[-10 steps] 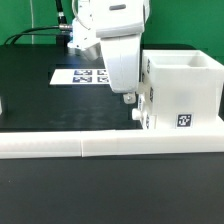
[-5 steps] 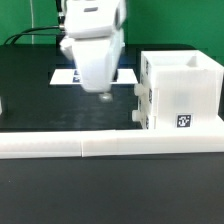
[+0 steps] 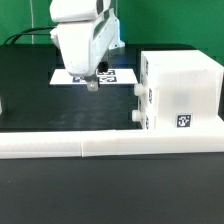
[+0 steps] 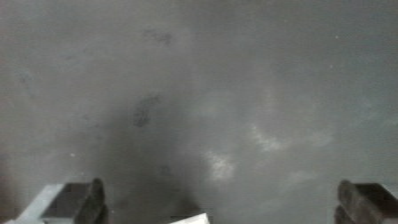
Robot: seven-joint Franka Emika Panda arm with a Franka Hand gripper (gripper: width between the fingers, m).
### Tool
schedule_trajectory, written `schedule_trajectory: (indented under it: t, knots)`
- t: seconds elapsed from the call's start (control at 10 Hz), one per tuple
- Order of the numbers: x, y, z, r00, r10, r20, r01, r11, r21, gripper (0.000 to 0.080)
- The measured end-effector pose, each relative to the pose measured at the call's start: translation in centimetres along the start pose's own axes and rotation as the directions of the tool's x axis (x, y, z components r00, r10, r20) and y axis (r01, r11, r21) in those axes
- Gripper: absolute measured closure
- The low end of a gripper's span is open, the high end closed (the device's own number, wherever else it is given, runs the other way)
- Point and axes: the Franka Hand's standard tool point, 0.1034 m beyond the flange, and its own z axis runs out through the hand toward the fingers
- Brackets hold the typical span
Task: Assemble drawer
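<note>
Gripper (image 3: 91, 84) hanging upper centre, fingers apart, gripping nothing; marker board (image 3: 118, 76) partly hiding behind it; drawer (image 3: 180, 93) sitting right, far edge cropped.

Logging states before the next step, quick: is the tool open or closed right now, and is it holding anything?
Tool: open, fingers wide apart in the wrist view, nothing between them, holding nothing; it hangs above the table, apart from the drawer.

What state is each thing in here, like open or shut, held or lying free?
gripper: open, holding nothing, raised above the table.
drawer: upright by the wall strip, trays pushed in, knobs facing the exterior view's left, not held.
marker board: flat on the table, partly hidden by the gripper.
wall strip: lying along the table's front.
</note>
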Motion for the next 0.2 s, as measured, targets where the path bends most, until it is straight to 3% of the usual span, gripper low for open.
schedule_trajectory:
  t: [0.2]
  knots:
    - [-0.03,-0.02,0.06,1.000,0.001,0.000,-0.001,1.000,0.001,0.0150]
